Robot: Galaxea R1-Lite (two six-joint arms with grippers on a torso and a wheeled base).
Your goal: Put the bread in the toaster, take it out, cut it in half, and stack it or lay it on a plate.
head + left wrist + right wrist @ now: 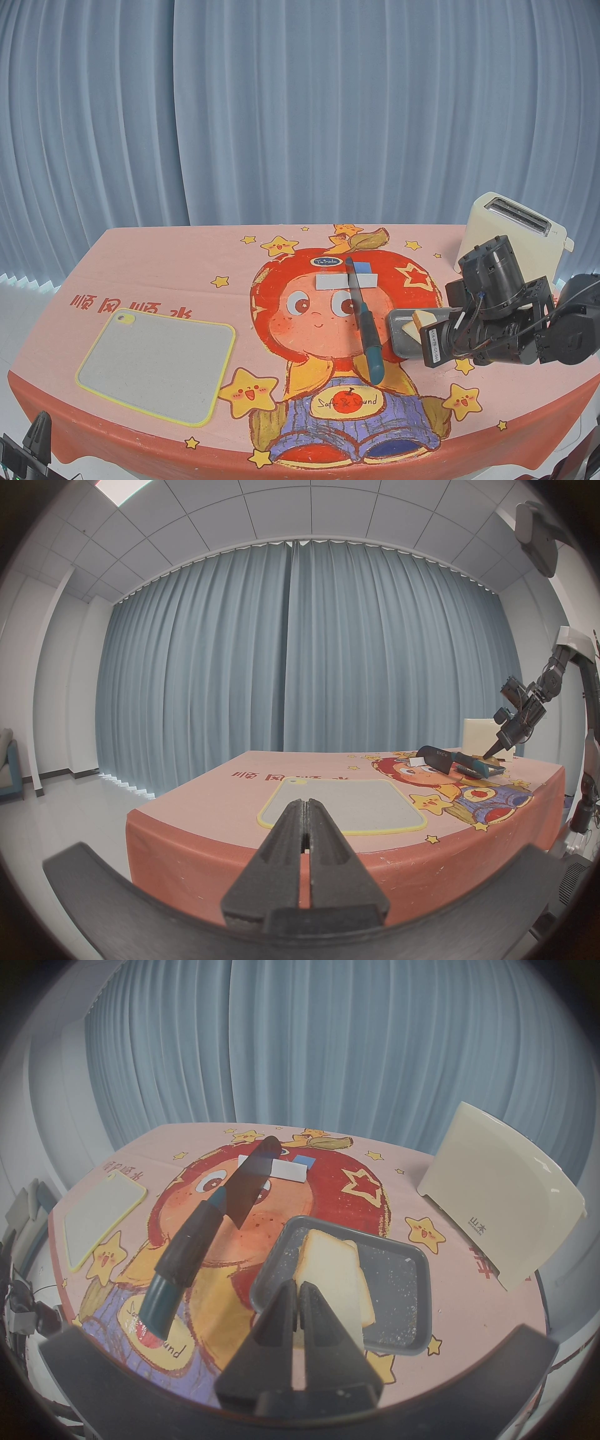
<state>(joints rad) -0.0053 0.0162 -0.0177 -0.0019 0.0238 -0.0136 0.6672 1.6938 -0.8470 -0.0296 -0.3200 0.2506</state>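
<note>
Pale bread (331,1266), pinched in the right gripper (299,1291), tilts over its tray (400,1285); toaster (512,234) at two o'clock waits; toasting, cutting, plating remain.

Red characters on tablecloth (175,262), dark mark – toaster (500,1191) (cartoon's lettering too)

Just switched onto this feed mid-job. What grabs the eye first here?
The right gripper stands out, its jaws shut on a bread slice standing on edge in the grey tray, near the white toaster on the right side of the table. A teal-handled knife lies mid-table, and the cutting board sits bare at the left.
</note>
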